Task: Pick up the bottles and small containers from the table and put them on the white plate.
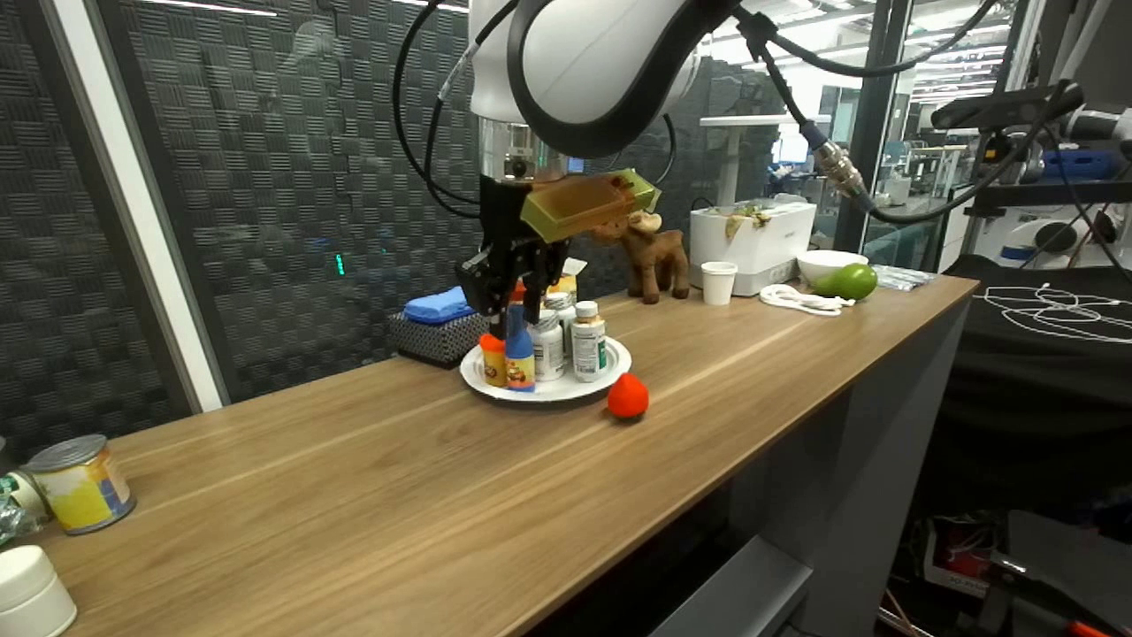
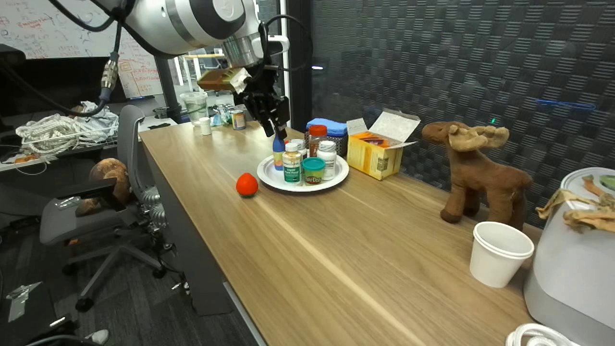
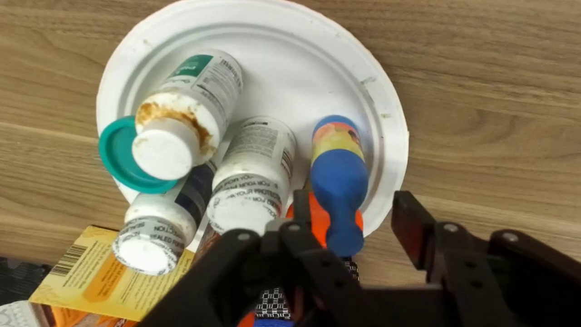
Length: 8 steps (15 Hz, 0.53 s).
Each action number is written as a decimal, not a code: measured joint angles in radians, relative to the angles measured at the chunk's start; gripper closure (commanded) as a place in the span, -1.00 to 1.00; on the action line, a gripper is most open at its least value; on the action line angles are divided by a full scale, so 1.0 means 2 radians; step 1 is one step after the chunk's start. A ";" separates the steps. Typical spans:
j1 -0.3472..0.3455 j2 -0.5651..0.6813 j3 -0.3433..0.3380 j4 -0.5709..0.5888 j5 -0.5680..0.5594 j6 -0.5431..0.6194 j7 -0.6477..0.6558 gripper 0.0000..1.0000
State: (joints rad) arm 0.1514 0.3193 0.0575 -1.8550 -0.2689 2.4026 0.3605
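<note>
The white plate [image 3: 281,18] is crowded with upright bottles and containers. White bottles [image 3: 211,86] stand on it, among them a green-labelled one [image 2: 291,168] near a teal-lidded tub [image 2: 313,170]. A red-lidded brown jar [image 2: 317,137] and an orange-lidded tub [image 1: 493,361] share the plate. By the rim rises a blue bottle [image 3: 340,175]. My gripper [image 3: 352,200] is open around its neck, with a gap visible on either side. The orange-lidded tub is partly hidden behind that bottle in the wrist view. A small round red thing [image 2: 247,185] lies on the table beside the plate.
Behind the plate are a yellow box [image 2: 375,154] with raised flaps and a dark patterned box [image 1: 433,341] topped by blue cloth. A plush moose [image 2: 480,178], a paper cup [image 2: 497,254] and a white appliance line the back. A tin [image 1: 80,487] and white jar [image 1: 35,588] stand farther off.
</note>
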 measured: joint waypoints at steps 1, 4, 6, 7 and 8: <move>0.000 0.001 0.000 0.001 0.000 0.000 -0.001 -0.77; 0.001 0.002 -0.001 0.004 0.000 0.000 -0.002 -1.00; 0.003 0.000 -0.002 0.008 0.000 -0.001 -0.002 -1.00; 0.004 -0.003 -0.003 0.008 0.000 -0.004 -0.002 -1.00; 0.005 -0.007 -0.004 0.008 0.000 -0.011 0.001 -1.00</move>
State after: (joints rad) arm 0.1619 0.3061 0.0503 -1.8384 -0.2689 2.3812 0.3616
